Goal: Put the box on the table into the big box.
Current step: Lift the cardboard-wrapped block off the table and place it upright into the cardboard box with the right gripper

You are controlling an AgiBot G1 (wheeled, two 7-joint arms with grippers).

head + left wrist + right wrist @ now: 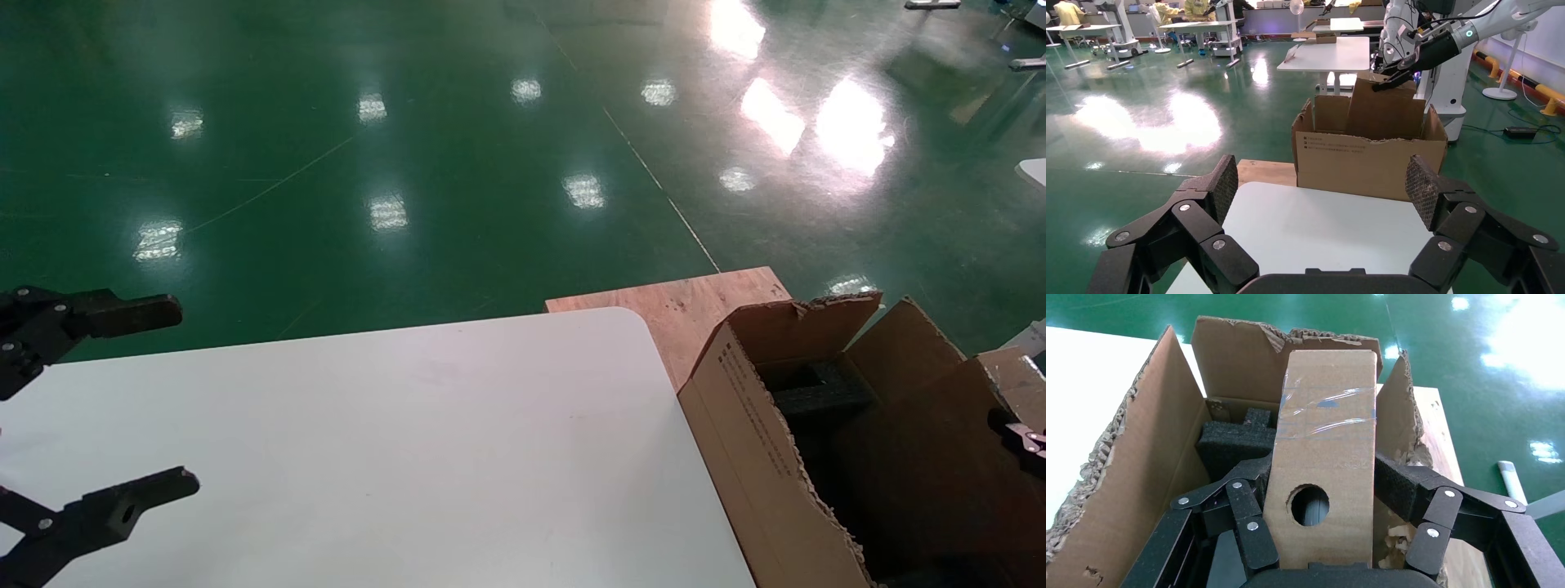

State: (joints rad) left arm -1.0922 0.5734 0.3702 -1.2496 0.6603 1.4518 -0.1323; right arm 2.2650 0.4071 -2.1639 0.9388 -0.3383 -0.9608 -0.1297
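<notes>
**Observer:** What's the surface and room like?

**Operator:** I'm looking at the white table (392,457), with a rounded far right corner. Beyond its far edge I see glossy green floor (409,163) throwing back ceiling lights. A flat plywood board (695,306) pokes out past that far right corner. The left wrist view shows other white tables (1330,55) farther back in the hall.

**Observer:** And the big box?

**Operator:** The big box (752,425) stands just beside the table's right edge, flaps up and ragged, black print on its side, black foam (1236,444) inside.

**Observer:** Where are your arms?

**Operator:** My left gripper (155,400) hovers over the table's left edge, its 2 fingers spread wide with nothing between them. My right gripper (1321,490) is over the open carton, reaching down into it from above.

**Observer:** Is it carrying anything?

**Operator:** Yes. Its fingers are clamped on the box (1324,459), 1 pad on each side. The box has a round hole in the face towards the camera and clear tape across it, and it sits between the carton's walls, above the foam.
</notes>
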